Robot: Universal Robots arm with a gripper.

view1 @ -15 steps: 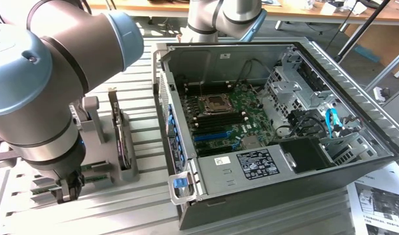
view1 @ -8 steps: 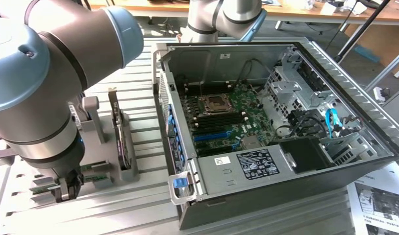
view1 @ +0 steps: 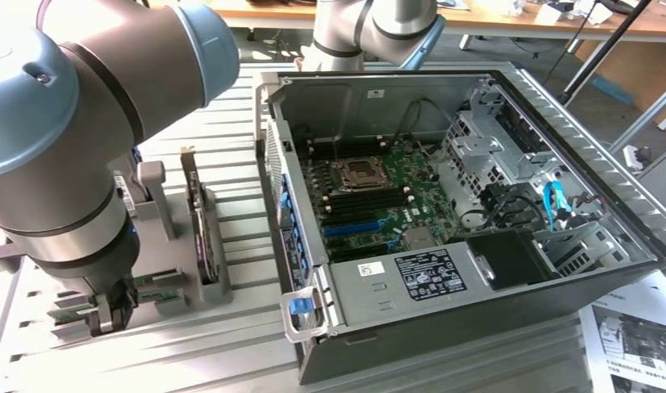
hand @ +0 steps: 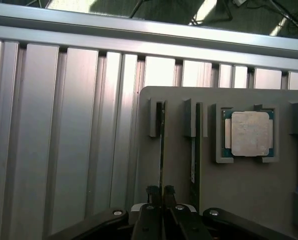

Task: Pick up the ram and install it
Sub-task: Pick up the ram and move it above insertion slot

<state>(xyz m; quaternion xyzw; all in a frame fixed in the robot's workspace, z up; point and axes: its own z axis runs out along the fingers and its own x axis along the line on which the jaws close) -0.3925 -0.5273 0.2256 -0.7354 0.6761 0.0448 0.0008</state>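
Observation:
The ram (hand: pixel 162 145) is a thin stick seen edge-on, standing in a slot of the grey holder (hand: pixel 239 200). My gripper (hand: pixel 161 191) is shut on the ram's middle, with a dark fingertip pressed against each side. In the exterior view the gripper (view1: pixel 110 318) reaches down into the grey holder (view1: pixel 235 299) at the exterior view's left, under the big arm. A second thin stick (hand: pixel 194 155) stands in the neighbouring slot.
A square silver processor (hand: pixel 249 133) lies in a holder pocket. A dark expansion card (view1: pixel 202 233) stands upright in the holder. The open computer case (view1: pixel 420 327) lies at the exterior view's right, with its motherboard (view1: pixel 382 201) exposed. Printed paper (view1: pixel 639 344) lies beside it.

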